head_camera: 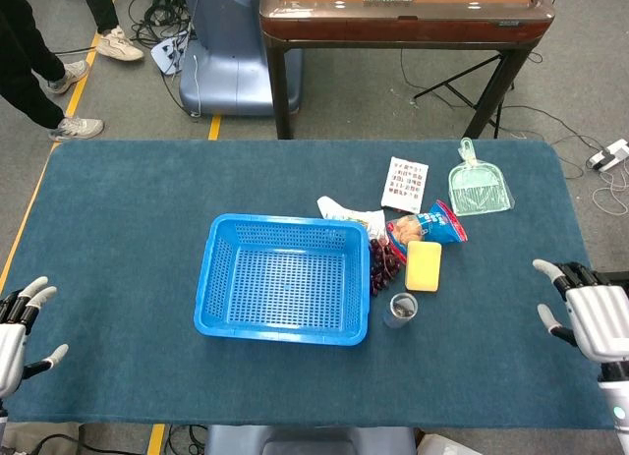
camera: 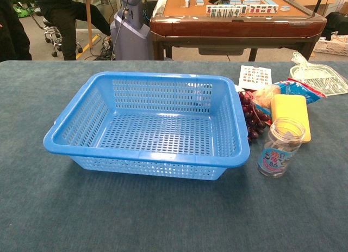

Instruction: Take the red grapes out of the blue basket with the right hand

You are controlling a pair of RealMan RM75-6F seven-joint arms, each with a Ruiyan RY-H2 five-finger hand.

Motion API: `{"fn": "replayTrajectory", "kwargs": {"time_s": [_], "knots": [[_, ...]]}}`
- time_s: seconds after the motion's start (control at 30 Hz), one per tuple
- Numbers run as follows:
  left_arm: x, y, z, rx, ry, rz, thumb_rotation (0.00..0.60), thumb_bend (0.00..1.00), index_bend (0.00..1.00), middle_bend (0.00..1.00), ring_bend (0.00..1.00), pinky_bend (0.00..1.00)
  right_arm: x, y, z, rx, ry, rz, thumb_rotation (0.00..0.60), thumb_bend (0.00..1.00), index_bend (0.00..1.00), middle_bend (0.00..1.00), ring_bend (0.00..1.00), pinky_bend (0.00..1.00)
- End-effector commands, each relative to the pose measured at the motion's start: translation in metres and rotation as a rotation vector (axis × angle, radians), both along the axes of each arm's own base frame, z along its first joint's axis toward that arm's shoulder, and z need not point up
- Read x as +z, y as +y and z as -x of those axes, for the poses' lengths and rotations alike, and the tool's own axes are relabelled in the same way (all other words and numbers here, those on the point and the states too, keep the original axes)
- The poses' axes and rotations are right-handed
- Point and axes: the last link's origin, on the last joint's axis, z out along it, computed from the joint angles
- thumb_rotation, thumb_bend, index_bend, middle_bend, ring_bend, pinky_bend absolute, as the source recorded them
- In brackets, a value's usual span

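Red grapes [head_camera: 381, 265] seen out of blue basket [head_camera: 282, 322], on table touching its right wall, long axis running front-to-back. Right hand [head_camera: 590, 319] at table's right edge, fingers spread, nothing held, well apart from grapes. Task judged done; no further reach req'd.

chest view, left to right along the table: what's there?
blue basket → red grapes → glass jar → green dustpan. Sponge, snack bag and card overlap the jar's span, so left out.
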Motion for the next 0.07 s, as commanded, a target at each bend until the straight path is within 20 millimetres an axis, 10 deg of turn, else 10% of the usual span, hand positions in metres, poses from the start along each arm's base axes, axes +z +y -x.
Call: {"fn": "replayTrajectory", "kwargs": {"time_s": [0.03,0.07], "knots": [[-0.0015,0.0018,-0.0019,0.001,-0.003,0.003,0.6,0.15,0.23,0.14,0.16,0.18,-0.006,0.0127,0.0021,-0.012,-0.023,-0.008,0.6,0.29,0.24,0.33,0.25,0.37],[-0.0023,0.0022,-0.0029,0.0,-0.003,0.005,0.6,0.15,0.23,0.14,0.16,0.18,-0.009,0.015,0.0025,-0.011,-0.034,-0.01,0.6,0.29,0.24,0.33,0.25,0.37]]}}
